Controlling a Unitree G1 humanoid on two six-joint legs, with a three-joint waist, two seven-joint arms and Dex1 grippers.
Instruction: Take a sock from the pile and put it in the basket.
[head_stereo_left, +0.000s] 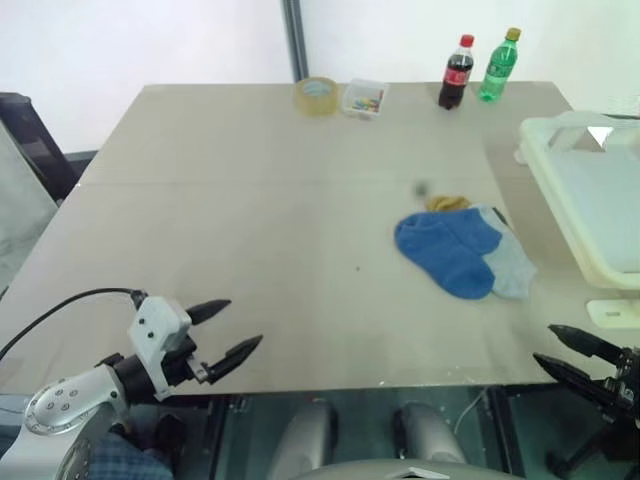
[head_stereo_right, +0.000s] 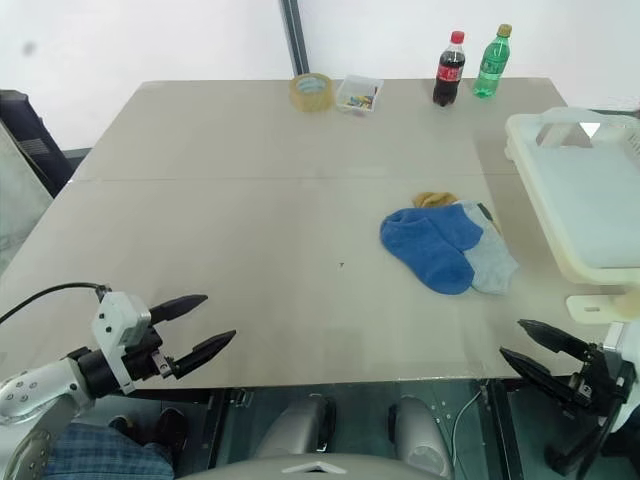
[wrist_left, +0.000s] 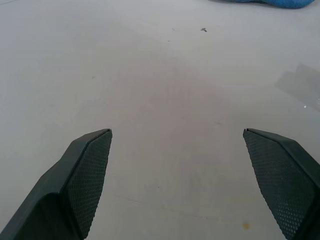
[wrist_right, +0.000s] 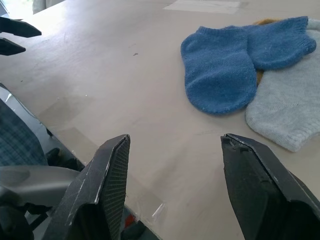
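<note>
left eye view — one blue sock (head_stereo_left: 447, 250), two bottles (head_stereo_left: 456, 72), both grippers' fingers (head_stereo_left: 246, 349) released.

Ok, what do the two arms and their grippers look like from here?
Left gripper: two tapered black fingers with dimpled pads, on a pale grey block. Behind it is a silver wrist with a round bolted cap and a black cable looping back. Right gripper: the same pointed black fingers on dark hardware.

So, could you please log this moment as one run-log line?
left gripper: open, empty | right gripper: open, empty | blue sock: on pile, untouched | basket: no sock seen
</note>
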